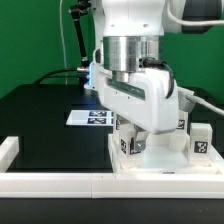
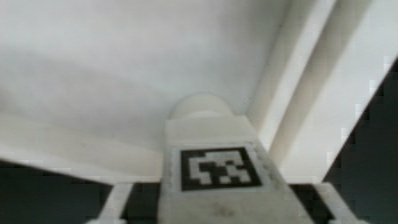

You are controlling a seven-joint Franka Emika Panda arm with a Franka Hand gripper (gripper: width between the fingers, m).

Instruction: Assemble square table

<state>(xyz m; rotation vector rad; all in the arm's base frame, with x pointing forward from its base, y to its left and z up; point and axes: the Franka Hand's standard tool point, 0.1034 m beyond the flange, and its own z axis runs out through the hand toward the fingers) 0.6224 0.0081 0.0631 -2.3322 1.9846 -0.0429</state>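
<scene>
The white square tabletop (image 1: 160,160) lies with its raised rim up at the exterior view's right; up close its flat face (image 2: 107,80) and rim (image 2: 306,70) fill the wrist view. My gripper (image 1: 148,132) hangs low over it, a metal finger showing below the hand. In the wrist view my gripper (image 2: 217,196) is shut on a white tagged leg (image 2: 217,150), with a finger (image 2: 125,200) against each side. The leg's rounded end points at the tabletop beside the rim. Other tagged legs (image 1: 128,146) (image 1: 200,140) stand around the hand.
The marker board (image 1: 90,117) lies on the black table behind the tabletop. A long white border rail (image 1: 60,183) runs along the front, and its corner (image 1: 8,150) turns up at the exterior view's left. A black cable hangs at the back.
</scene>
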